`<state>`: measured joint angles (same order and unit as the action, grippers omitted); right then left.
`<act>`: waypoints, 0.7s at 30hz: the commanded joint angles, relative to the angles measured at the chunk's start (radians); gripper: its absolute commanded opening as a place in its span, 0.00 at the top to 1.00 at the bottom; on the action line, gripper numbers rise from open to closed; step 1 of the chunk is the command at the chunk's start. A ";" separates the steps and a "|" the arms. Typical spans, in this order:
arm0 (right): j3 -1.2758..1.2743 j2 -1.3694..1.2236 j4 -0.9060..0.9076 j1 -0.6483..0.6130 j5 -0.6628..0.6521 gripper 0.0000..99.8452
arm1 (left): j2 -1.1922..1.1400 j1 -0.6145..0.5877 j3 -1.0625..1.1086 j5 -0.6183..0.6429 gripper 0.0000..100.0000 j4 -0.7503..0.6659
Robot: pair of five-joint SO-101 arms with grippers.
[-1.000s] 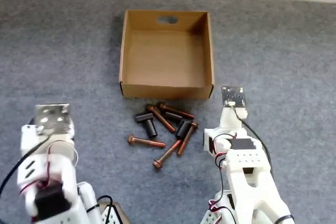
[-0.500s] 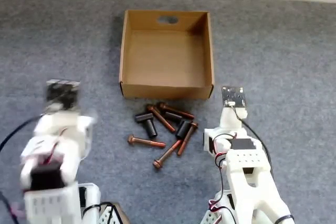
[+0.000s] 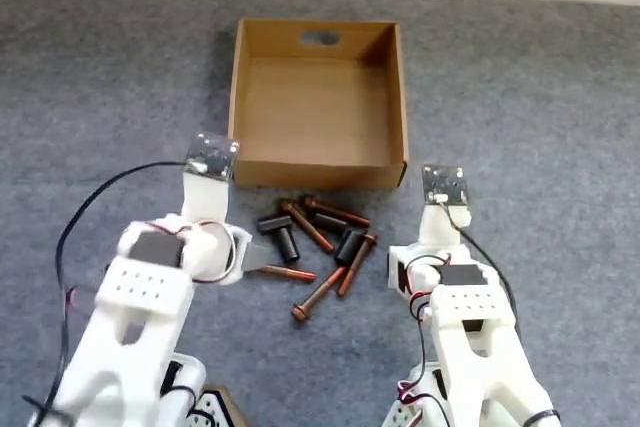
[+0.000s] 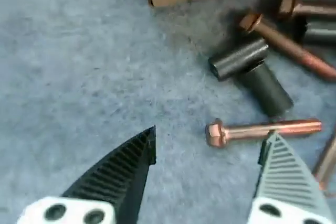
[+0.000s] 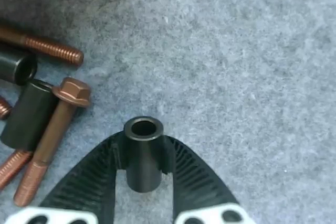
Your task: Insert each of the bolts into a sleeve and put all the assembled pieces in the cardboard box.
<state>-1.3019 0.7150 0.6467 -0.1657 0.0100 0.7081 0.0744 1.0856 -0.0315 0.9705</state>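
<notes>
Several copper bolts and black sleeves lie in a pile (image 3: 318, 237) on the grey carpet in front of the cardboard box (image 3: 318, 175). My left gripper (image 4: 211, 134) is open and low over the carpet. Its fingers straddle the head end of one lone copper bolt (image 4: 262, 128), which is the leftmost bolt (image 3: 285, 271) of the pile in the high view. Two black sleeves (image 4: 239, 59) lie just beyond it. My right gripper (image 5: 143, 148) is shut on a black sleeve (image 5: 142, 156), held with its bore facing up, just right of the pile.
The cardboard box has nothing in it. Beside the held sleeve lie a bolt (image 5: 52, 129) and a loose sleeve (image 5: 29, 114), and a threaded bolt tip (image 5: 50, 50) points that way. Bare carpet spreads to the far left and right of the pile.
The left arm has swung from the near left forward and rightward to the pile's left edge, its gripper now over the leftmost bolt. The right arm has not moved.
</notes>
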 commanded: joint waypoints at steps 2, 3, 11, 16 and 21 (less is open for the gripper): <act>0.002 0.024 -0.012 -0.002 -0.020 0.99 | -0.208 0.015 -0.090 -0.009 0.70 -0.081; 0.002 0.024 -0.012 -0.002 -0.026 0.99 | -0.242 0.008 -0.099 -0.009 0.70 -0.087; 0.002 0.024 -0.013 -0.002 -0.031 0.99 | -0.429 -0.001 -0.137 -0.009 0.70 -0.115; 0.002 0.024 -0.013 -0.002 -0.031 0.99 | -0.430 -0.039 -0.137 -0.009 0.77 -0.118; 0.002 0.024 -0.013 -0.002 -0.032 0.99 | -0.430 -0.076 -0.133 -0.012 0.89 -0.115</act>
<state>-1.3034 0.7150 0.6452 -0.1657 -0.0115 0.2770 0.0345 0.9582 -0.0330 0.8585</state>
